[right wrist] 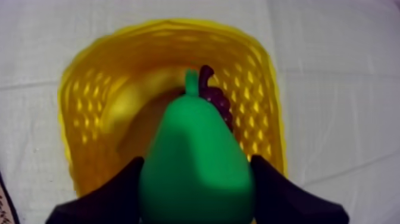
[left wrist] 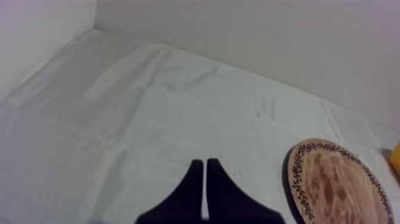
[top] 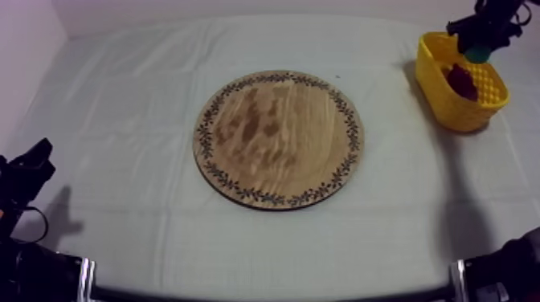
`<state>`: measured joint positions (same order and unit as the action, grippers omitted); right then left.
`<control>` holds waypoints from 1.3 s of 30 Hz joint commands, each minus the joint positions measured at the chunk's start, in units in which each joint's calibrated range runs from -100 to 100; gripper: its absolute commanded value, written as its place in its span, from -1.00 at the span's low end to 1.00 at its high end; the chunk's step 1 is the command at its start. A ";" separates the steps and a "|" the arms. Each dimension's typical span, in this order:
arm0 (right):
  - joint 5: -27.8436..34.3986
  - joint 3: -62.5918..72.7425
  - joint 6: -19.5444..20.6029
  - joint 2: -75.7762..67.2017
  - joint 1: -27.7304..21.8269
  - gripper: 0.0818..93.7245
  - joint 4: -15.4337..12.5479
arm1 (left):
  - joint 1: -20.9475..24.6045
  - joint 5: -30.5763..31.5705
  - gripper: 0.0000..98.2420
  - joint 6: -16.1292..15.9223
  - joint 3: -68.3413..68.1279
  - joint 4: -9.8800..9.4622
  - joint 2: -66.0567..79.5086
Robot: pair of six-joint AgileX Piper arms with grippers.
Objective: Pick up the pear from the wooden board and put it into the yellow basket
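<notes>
A green pear (right wrist: 195, 162) hangs between the black fingers of my right gripper (right wrist: 196, 184), directly over the yellow basket (right wrist: 89, 95). From above, my right gripper (top: 480, 44) holds the pear (top: 480, 55) over the basket (top: 470, 112) at the far right of the table. A dark purple bunch of grapes (top: 461, 81) lies inside the basket, and its grapes (right wrist: 217, 98) peek out behind the pear. The round wooden board (top: 279, 137) with a patterned rim lies bare at the table's middle. My left gripper (left wrist: 205, 173) is shut, its fingers together over the cloth at the table's far left.
The wall runs along the table's far edge close behind the basket. My left arm (top: 24, 173) rests low at the left. A dark part of the right arm (top: 506, 269) sits at the front right corner.
</notes>
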<state>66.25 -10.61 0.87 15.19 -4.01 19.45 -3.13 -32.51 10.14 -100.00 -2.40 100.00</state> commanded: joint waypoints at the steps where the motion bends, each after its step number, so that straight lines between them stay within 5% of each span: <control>1: -1.23 -0.70 -0.01 1.55 -0.45 -0.06 -0.91 | -0.02 0.01 -1.00 -0.01 0.00 -0.02 0.00; 18: -9.36 -2.24 -2.27 7.11 -2.19 0.49 -7.37 | -0.02 0.01 -1.00 -0.01 0.00 -0.02 0.00; 27: -19.44 -10.42 -3.34 -6.25 -3.33 0.32 -7.60 | -0.02 0.01 -1.00 -0.01 0.00 -0.02 0.00; 39: -38.89 -40.99 -6.11 -40.69 -4.39 0.00 -9.78 | -0.02 0.01 -1.00 -0.01 0.00 -0.02 0.00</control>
<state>29.24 -43.16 -4.55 -14.43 -8.52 10.18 -3.13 -32.51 10.14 -100.00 -2.40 100.00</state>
